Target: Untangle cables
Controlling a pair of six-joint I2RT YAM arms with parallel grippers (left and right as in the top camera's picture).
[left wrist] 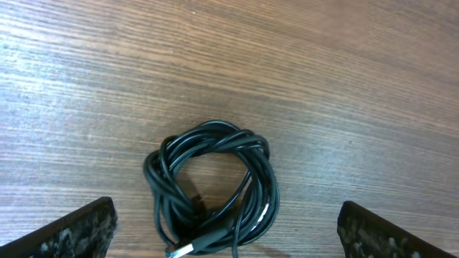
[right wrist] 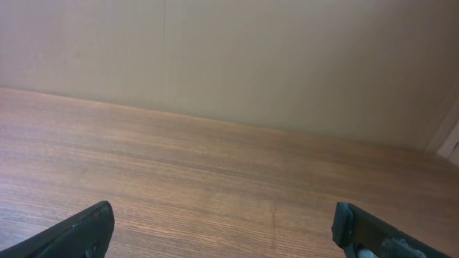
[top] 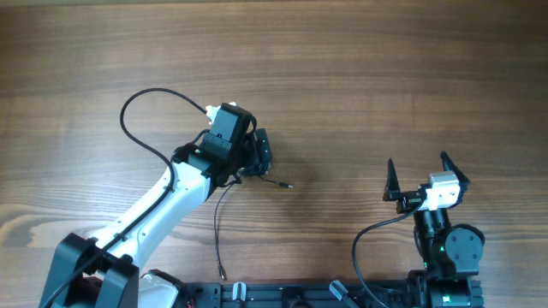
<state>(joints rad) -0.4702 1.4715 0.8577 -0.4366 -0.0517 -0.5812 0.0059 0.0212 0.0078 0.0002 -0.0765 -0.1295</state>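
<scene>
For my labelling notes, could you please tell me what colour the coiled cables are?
The cables are glossy black; the left wrist view shows it best.

Left tool [left wrist: 228, 228] spread wide, right tool [right wrist: 224, 228] spread wide

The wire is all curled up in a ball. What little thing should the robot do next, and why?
Probably lower the left gripper and pinch the plug end sticking out of the cables. The jaws stand wide open over the coil, holding nothing, and a free end looks easiest to pull out of the loops.
</scene>
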